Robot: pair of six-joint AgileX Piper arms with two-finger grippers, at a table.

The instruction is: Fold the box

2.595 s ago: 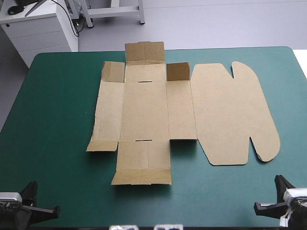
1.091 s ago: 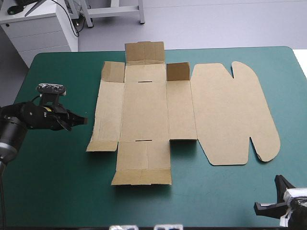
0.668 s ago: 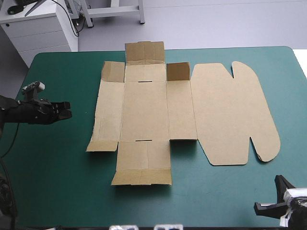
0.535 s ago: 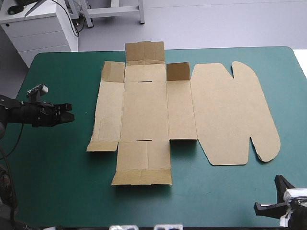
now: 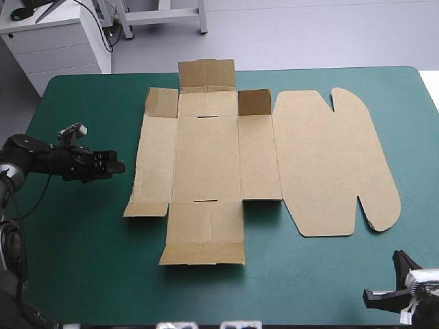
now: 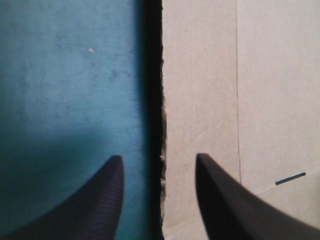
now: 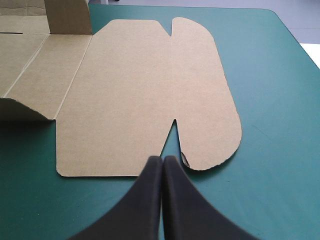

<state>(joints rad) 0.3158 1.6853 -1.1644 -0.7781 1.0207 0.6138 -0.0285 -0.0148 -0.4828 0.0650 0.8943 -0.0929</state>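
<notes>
The brown box (image 5: 254, 161) lies as a flat cut sheet in the middle of the teal-green cover, its rounded lid (image 5: 336, 161) toward the right. One small flap (image 5: 254, 103) stands upright at the back, and the far wall panel (image 5: 206, 74) is tilted up. My left gripper (image 5: 116, 165) hovers just left of the box's left edge, pointing at it. In the left wrist view that gripper (image 6: 159, 159) is open, and the edge of the box (image 6: 240, 100) runs between its fingers. My right gripper (image 5: 370, 296) rests at the table's near right corner; in its wrist view the gripper (image 7: 162, 161) is shut, just short of the lid (image 7: 150, 85).
Wide strips of teal-green cover (image 5: 82, 260) run along the left side and the near edge, around the sheet. Its right side (image 5: 415, 151) shows beyond the lid.
My left arm came in from the near left corner, drew back toward the left edge, then moved right to the box's left edge. The box and my right arm have not moved.
</notes>
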